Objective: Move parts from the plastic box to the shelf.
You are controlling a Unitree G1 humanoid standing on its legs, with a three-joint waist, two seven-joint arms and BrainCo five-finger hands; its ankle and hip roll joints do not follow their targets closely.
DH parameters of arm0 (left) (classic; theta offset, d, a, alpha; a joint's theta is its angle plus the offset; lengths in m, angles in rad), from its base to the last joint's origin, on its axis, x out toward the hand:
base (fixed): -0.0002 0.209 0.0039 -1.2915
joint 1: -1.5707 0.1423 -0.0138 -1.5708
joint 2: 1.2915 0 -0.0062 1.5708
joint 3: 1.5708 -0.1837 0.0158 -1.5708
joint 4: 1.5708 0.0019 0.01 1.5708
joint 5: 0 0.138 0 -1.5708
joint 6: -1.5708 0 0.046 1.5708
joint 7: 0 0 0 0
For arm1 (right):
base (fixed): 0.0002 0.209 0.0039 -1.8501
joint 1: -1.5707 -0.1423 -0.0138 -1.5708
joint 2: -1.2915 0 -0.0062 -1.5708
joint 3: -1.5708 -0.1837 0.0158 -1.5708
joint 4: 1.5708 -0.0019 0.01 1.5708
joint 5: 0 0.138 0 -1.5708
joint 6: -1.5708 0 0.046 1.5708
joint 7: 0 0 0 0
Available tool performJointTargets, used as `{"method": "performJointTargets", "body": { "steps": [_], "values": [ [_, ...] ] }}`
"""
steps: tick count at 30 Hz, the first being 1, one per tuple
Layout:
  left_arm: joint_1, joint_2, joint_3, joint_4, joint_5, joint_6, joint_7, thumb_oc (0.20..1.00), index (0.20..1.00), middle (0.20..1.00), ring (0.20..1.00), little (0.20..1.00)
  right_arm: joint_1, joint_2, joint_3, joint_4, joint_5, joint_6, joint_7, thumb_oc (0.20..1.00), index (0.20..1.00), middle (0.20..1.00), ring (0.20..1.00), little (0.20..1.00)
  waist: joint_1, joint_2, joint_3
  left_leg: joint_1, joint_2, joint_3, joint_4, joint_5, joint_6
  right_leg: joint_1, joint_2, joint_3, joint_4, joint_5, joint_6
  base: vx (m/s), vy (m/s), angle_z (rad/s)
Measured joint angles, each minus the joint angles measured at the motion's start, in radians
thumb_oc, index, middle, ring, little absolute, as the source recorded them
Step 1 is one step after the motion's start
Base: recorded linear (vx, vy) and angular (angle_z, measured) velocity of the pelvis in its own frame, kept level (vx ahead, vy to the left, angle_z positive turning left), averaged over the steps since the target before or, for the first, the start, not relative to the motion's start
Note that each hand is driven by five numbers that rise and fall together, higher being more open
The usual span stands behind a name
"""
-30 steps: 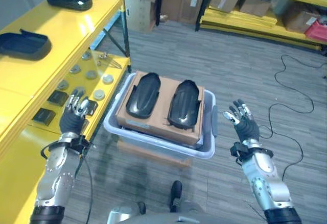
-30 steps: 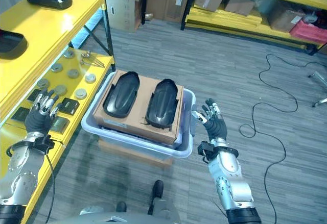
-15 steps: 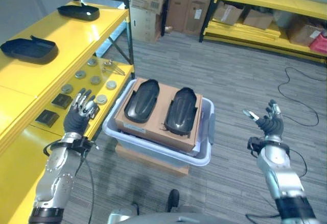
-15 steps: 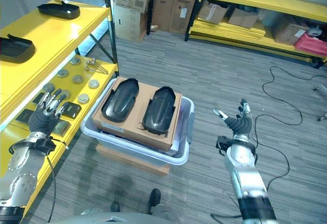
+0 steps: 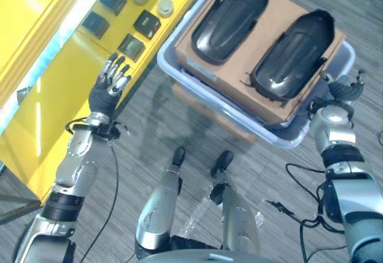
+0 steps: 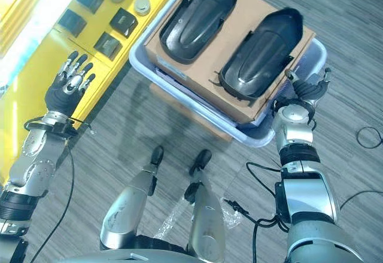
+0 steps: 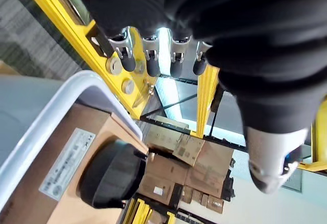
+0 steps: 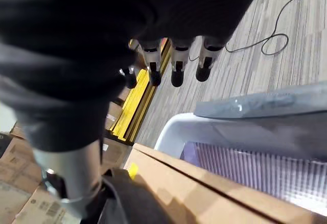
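Observation:
A pale plastic box (image 5: 164, 65) holds a cardboard box (image 5: 263, 35) with two black shell-shaped parts lying side by side on it, one on the left (image 5: 230, 20) and one on the right (image 5: 293, 56). My right hand (image 5: 342, 89) is at the box's near right corner, close to the rim, open and empty; its fingers (image 8: 176, 68) stand straight over the rim. My left hand (image 5: 108, 92) is raised beside the yellow shelf (image 5: 54, 41), apart from the box, with its fingers (image 7: 150, 60) spread and nothing in it.
The lower shelf board carries small black square pieces (image 5: 133, 46) and round metal discs (image 5: 164, 5) near its edge. The plastic box rests on a brown carton (image 5: 221, 122) on the grey floor.
The camera has tipped down steeply, so the whole scene has shifted. My right hand has come in from the open floor to the box's right corner. The left hand stays by the shelf.

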Motion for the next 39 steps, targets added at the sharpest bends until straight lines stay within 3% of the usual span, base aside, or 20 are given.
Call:
{"method": "performJointTargets", "body": {
  "steps": [7, 12, 18, 23, 31, 35, 36, 37, 39],
  "values": [
    [-0.005, 0.005, 0.000, -0.001, 0.000, -0.022, -0.001, 1.000, 1.000, 1.000, 1.000, 1.000, 0.001, 0.000, 0.017, -0.028, 0.027, -0.010, 0.003, 1.000, 1.000, 1.000, 1.000, 1.000, -0.014, 0.001, 0.000, 0.047, -0.016, 0.006, -0.021, 0.011, 0.010, 0.055, -0.017, 0.001, -0.037, 0.022, 0.000, 0.02, 0.018, 0.02],
    [-0.003, -0.001, 0.002, -0.005, 0.000, -0.024, 0.000, 1.000, 1.000, 1.000, 1.000, 1.000, 0.009, 0.004, 0.017, -0.121, 0.027, -0.008, 0.005, 1.000, 1.000, 1.000, 1.000, 1.000, -0.009, 0.001, -0.001, 0.050, -0.027, 0.009, -0.021, 0.006, 0.014, 0.060, -0.024, 0.004, -0.043, 0.052, -0.041, 0.03, 0.036, 0.03],
    [-0.003, -0.011, -0.001, -0.006, 0.000, -0.024, 0.000, 1.000, 1.000, 1.000, 1.000, 1.000, 0.022, 0.024, 0.048, -0.115, 0.022, 0.056, 0.031, 1.000, 1.000, 1.000, 1.000, 1.000, -0.013, 0.001, -0.001, 0.075, -0.034, 0.014, -0.024, 0.003, 0.017, 0.084, -0.032, 0.005, -0.043, 0.052, -0.041, 0.00, 0.005, 0.01],
    [-0.003, -0.027, -0.008, -0.006, 0.000, -0.025, -0.001, 1.000, 1.000, 1.000, 1.000, 1.000, 0.041, 0.080, 0.068, -0.084, 0.015, 0.058, 0.039, 1.000, 1.000, 1.000, 1.000, 1.000, -0.023, 0.001, -0.002, 0.071, -0.038, 0.015, -0.019, 0.001, 0.015, 0.089, -0.035, 0.006, -0.055, 0.040, -0.022, 0.00, 0.000, 0.00],
    [0.023, -0.029, -0.012, -0.006, 0.000, -0.033, -0.005, 1.000, 1.000, 1.000, 1.000, 1.000, 0.147, 0.083, 0.076, -0.075, -0.006, 0.075, 0.042, 1.000, 1.000, 1.000, 1.000, 1.000, -0.043, -0.002, -0.016, 0.036, -0.041, 0.032, -0.019, 0.010, 0.024, 0.056, -0.038, 0.016, -0.072, 0.063, -0.004, -0.01, 0.015, -0.04],
    [0.020, -0.065, -0.042, 0.004, 0.001, -0.044, -0.004, 1.000, 1.000, 1.000, 1.000, 1.000, 0.152, 0.088, 0.075, -0.024, -0.022, 0.047, 0.052, 1.000, 1.000, 1.000, 1.000, 1.000, -0.055, -0.002, -0.016, 0.036, -0.041, 0.033, -0.020, 0.009, 0.023, 0.055, -0.037, 0.021, -0.073, 0.068, -0.011, -0.02, 0.011, -0.02],
    [0.021, -0.064, -0.042, 0.004, 0.001, -0.045, -0.003, 1.000, 1.000, 1.000, 1.000, 1.000, 0.151, 0.088, 0.075, -0.023, -0.022, 0.045, 0.055, 0.482, 0.482, 0.482, 0.482, 0.482, -0.053, -0.002, -0.016, 0.036, -0.041, 0.033, -0.019, 0.009, 0.023, 0.055, -0.037, 0.020, -0.073, 0.067, -0.010, 0.00, 0.000, 0.00],
    [0.023, -0.064, -0.042, 0.004, 0.001, -0.048, -0.004, 1.000, 1.000, 1.000, 1.000, 1.000, 0.150, 0.088, 0.075, -0.030, -0.023, 0.042, 0.070, 0.206, 0.206, 0.206, 0.206, 0.206, -0.051, -0.002, -0.016, 0.036, -0.041, 0.033, -0.019, 0.009, 0.023, 0.055, -0.037, 0.020, -0.073, 0.067, -0.009, 0.00, 0.000, 0.00],
    [0.031, -0.064, -0.042, 0.004, 0.001, -0.054, -0.006, 1.000, 1.000, 1.000, 1.000, 1.000, 0.147, 0.088, 0.076, -0.035, -0.022, 0.040, 0.080, 0.200, 0.200, 0.200, 0.200, 0.200, -0.048, -0.002, -0.016, 0.032, -0.041, 0.031, -0.021, 0.009, 0.022, 0.055, -0.037, 0.019, -0.075, 0.065, -0.005, 0.00, 0.000, 0.00]
  ]
}}
